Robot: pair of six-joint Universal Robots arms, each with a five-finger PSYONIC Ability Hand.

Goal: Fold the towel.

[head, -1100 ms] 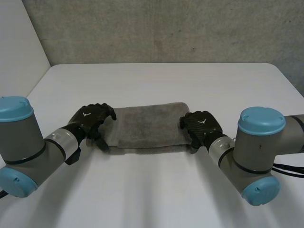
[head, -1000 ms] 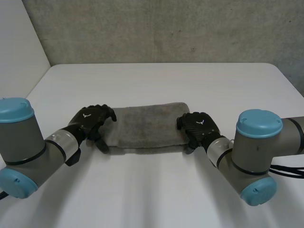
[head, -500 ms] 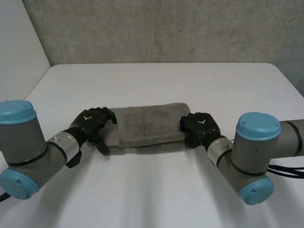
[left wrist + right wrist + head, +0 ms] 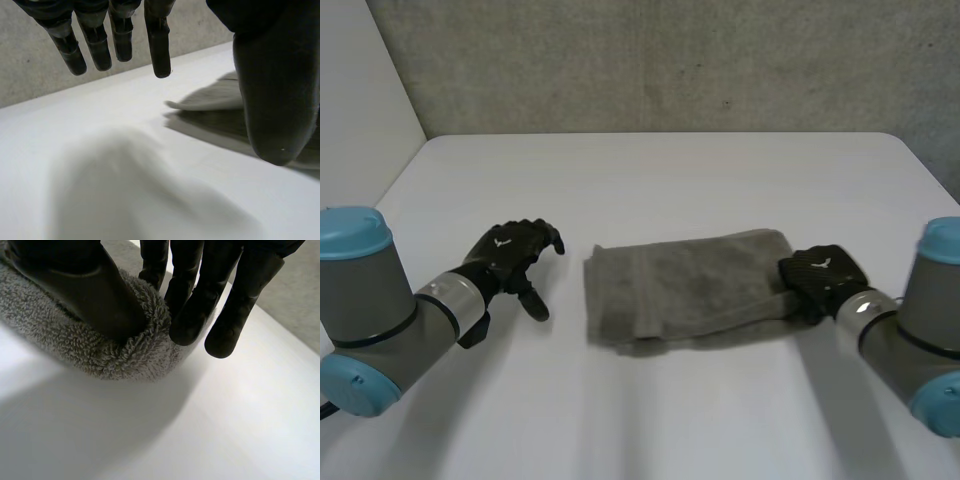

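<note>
The grey terry towel (image 4: 685,290), already folded into a long band, was found to have been dragged over the white worktop (image 4: 660,170) toward the right arm within the last half second. Before that it had lain between the two hands, one at each short end. Now the end that had been under the left hand (image 4: 510,255) lay well apart from it, and the band sat slightly askew.

The left hand was seen to be released. In the left wrist view its fingers (image 4: 157,45) hung relaxed and nothing was held between them and the thumb. The nearest corner of the towel (image 4: 210,97) lay beyond the thumb, on bare worktop.

The right hand (image 4: 817,278) was kept at the towel's other short end. In the right wrist view its thumb (image 4: 90,290) was pressed into the pile at the rounded, folded edge of the towel (image 4: 100,355). The fingers (image 4: 192,315) were set just past that edge, so the end was judged to be pinched.

No new fold was made by this shift; the towel was only moved. It was judged that a further fold was yet to be made, and that the left hand would first have to be brought back to the free end.
</note>
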